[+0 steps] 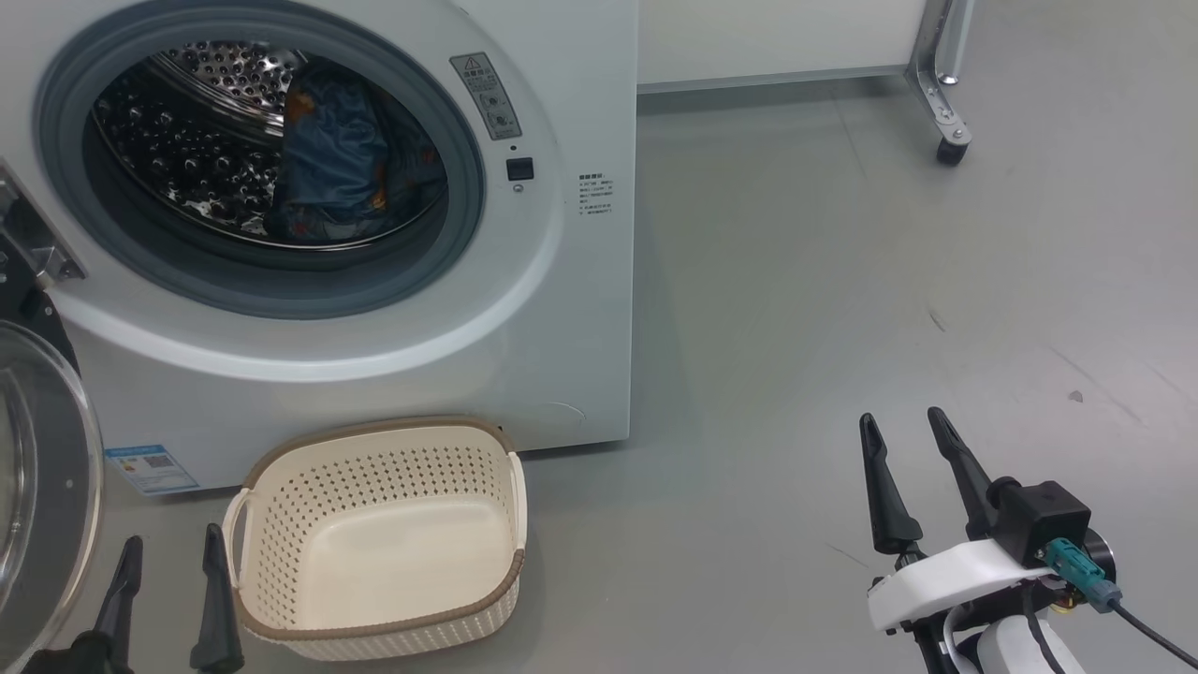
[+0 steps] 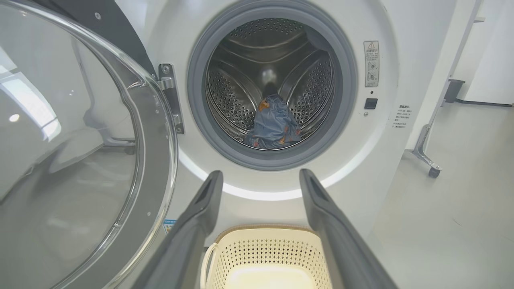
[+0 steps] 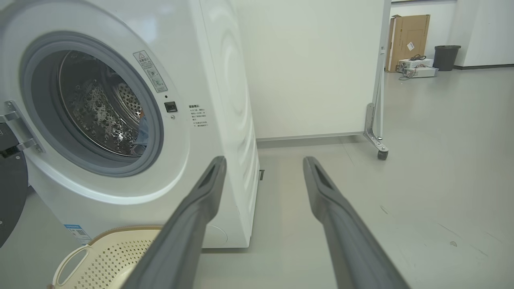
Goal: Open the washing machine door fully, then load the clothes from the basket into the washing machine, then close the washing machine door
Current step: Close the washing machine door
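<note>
Caster (image 1: 952, 150) is standing at one o'clock; washing machine door (image 1: 42, 487) is hanging open at nine; blue clothes (image 1: 337, 159) are lying in the drum (image 1: 187, 140); left gripper (image 1: 174, 535) and right gripper (image 1: 901, 416) are holding fingers spread.

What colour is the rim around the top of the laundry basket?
Brown, with a woven look, on a cream perforated basket. It shows best in the head view.

Washing machine (image 1: 562, 309): one unit. Washing machine door (image 1: 37, 487): one. Basket (image 1: 374, 429): one. Clothes (image 1: 337, 159) in the drum: one blue bundle; garment count indeterminable. End effectors: two, the left end effector (image 1: 173, 538) and the right end effector (image 1: 903, 419), two fingers each. Cardboard box (image 3: 407, 36): one. Waste bin (image 3: 446, 57): one.
</note>
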Robot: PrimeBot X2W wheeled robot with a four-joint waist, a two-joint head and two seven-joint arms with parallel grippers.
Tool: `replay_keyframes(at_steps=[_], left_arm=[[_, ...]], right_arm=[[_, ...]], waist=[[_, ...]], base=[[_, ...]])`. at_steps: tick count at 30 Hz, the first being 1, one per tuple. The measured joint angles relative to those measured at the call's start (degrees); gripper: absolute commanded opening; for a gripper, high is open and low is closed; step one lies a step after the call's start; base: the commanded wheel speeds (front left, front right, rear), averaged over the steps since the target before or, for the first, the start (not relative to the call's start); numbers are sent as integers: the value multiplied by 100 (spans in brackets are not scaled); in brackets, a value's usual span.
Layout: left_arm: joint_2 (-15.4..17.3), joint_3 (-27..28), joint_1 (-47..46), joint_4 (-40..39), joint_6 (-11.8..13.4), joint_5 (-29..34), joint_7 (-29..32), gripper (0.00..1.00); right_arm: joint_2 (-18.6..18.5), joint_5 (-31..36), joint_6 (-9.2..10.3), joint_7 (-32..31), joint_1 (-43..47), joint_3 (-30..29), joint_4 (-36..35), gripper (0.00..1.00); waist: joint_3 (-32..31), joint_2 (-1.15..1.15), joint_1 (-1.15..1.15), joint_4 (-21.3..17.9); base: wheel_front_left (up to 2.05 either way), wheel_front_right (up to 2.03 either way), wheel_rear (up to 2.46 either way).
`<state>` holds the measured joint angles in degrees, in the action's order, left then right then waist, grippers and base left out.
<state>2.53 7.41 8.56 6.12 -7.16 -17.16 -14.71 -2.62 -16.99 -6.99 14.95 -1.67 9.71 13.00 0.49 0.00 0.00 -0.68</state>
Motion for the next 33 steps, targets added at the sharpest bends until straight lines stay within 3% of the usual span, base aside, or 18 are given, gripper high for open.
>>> replay_keyframes(at_steps=[16, 33], left_arm=[[0, -12, 1, 4, 0, 1, 0, 100], [-1, -114, 10, -5, 0, 11, 0, 100]], right_arm=[[1, 1, 0, 0, 16, 3, -8, 100], [2, 37, 0, 0, 30, 3, -26, 100]], waist=[[-31, 0, 0, 72], [-40, 0, 0, 105]], base=[[-70, 70, 0], [-9, 9, 0]])
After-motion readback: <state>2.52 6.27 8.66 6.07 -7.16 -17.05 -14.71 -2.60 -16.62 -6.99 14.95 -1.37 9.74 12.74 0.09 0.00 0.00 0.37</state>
